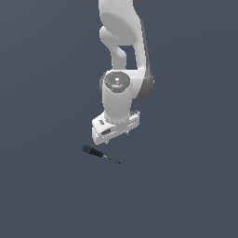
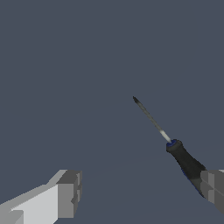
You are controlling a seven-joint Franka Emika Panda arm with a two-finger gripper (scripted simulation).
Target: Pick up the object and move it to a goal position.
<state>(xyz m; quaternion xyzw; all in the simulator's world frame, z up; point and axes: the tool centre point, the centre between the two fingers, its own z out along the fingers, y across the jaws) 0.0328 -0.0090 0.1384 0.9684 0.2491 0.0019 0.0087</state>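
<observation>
While the pincer gapes wide, the screwdriver lies seemingly just below it.

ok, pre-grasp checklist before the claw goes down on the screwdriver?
1. Claw open: ok, the fingers stand wide apart in the wrist view.
2. Claw empty: ok, nothing sits between the fingers.
3. Screwdriver lying flat on the floor: ok, handle toward the exterior view's left, shaft toward its right.
4. Claw centred over the handle: not ok, in the wrist view the handle runs behind one finger rather than through the gap.
5. Claw above the screwdriver, not touching: ok in the exterior view, a gap shows below the fingers.
6. Goal position: cannot tell, no marker shows in either view.
</observation>
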